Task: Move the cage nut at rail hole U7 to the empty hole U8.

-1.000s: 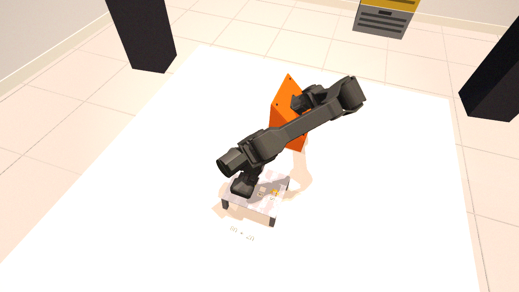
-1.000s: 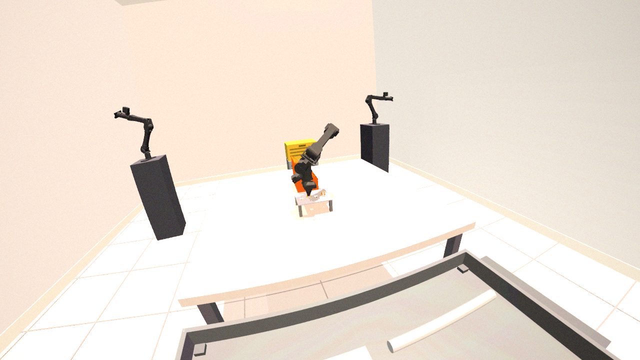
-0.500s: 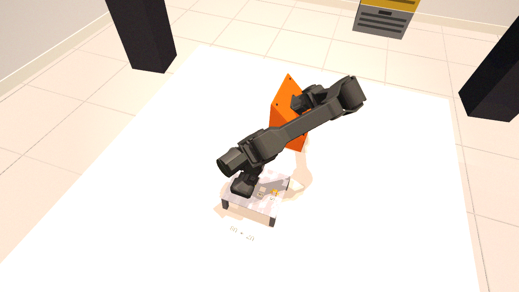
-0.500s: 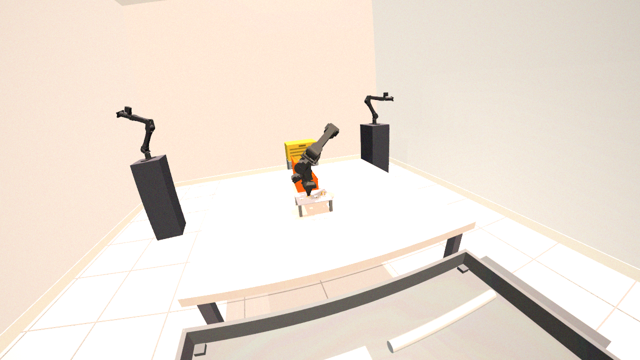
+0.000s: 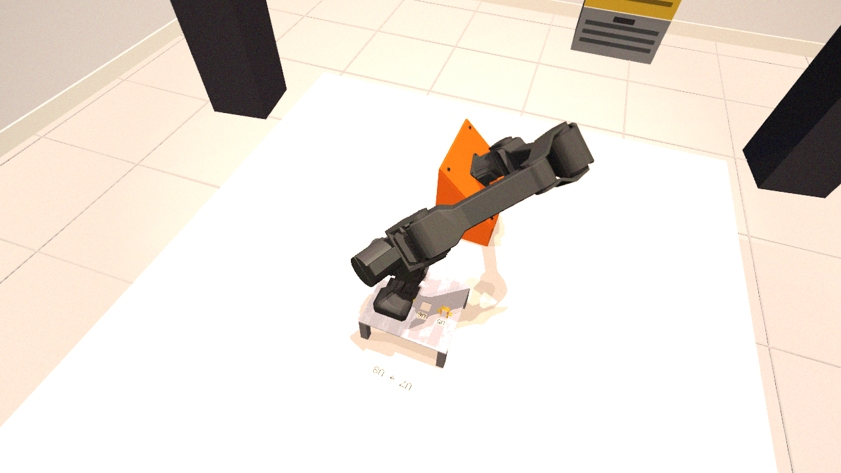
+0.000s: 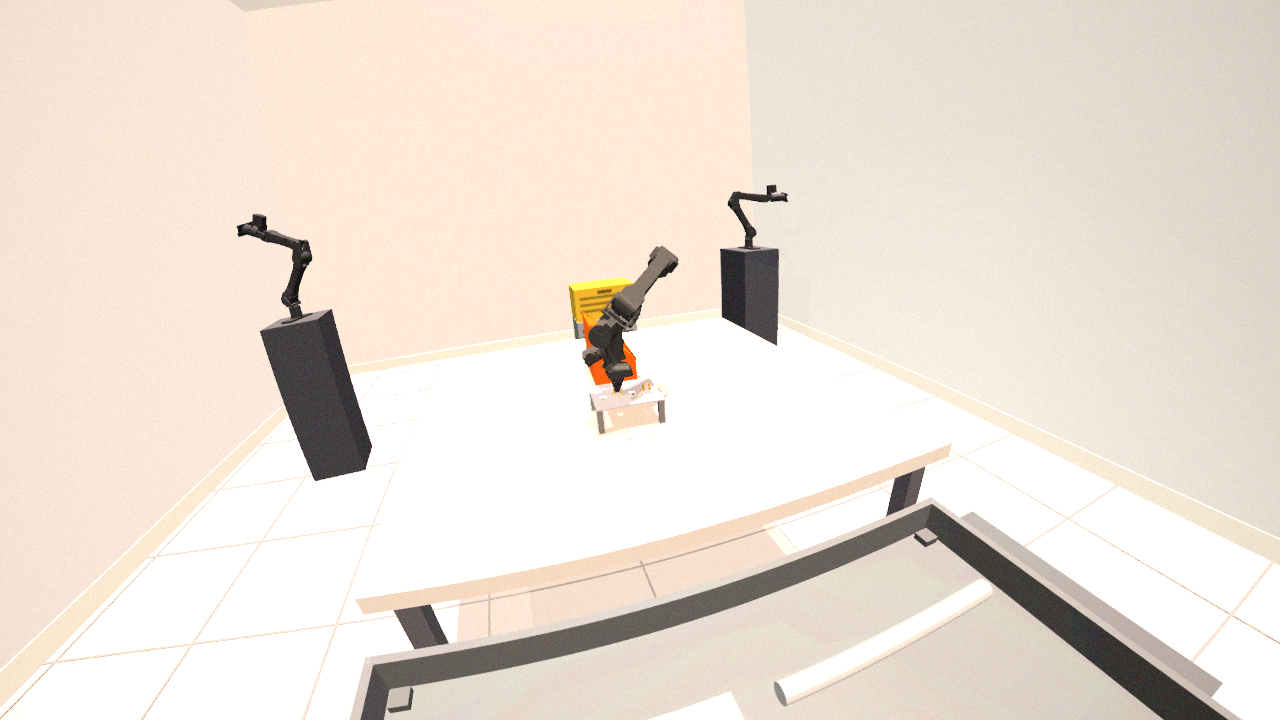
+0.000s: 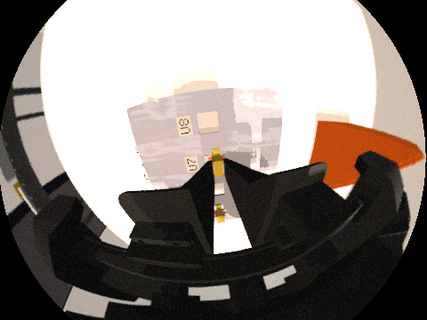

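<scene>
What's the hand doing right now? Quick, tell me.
Hand: closed on the yellow cage nut by the U7 label; whether the nut is free of its hole cannot be told.
</scene>
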Tool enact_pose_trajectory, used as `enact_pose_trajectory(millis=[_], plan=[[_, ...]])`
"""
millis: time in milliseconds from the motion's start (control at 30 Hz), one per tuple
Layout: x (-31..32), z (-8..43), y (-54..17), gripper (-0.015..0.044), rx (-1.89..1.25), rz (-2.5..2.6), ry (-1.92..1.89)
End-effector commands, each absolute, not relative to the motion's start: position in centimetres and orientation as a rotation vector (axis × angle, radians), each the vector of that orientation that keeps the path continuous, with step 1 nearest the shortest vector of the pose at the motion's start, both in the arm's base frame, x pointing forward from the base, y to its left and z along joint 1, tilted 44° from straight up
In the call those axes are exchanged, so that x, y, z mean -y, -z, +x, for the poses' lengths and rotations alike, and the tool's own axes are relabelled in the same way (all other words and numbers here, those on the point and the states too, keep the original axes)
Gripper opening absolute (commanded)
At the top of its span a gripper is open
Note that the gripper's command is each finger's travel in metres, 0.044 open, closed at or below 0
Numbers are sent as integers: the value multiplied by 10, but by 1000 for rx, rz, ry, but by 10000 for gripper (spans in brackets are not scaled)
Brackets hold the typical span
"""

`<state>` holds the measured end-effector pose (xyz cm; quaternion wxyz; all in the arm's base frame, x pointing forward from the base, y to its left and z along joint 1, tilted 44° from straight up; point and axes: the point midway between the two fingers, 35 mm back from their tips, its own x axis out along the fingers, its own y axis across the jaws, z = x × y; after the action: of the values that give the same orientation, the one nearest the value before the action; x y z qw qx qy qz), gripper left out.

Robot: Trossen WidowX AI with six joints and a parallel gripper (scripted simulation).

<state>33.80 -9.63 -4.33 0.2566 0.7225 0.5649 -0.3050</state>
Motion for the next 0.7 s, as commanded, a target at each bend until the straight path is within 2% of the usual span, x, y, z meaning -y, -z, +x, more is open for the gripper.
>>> enact_pose_trajectory(millis=[0,667], plan=[[96,337,44,28,-1533,1961,831],[97,336,43,28,-1533,1961,831]])
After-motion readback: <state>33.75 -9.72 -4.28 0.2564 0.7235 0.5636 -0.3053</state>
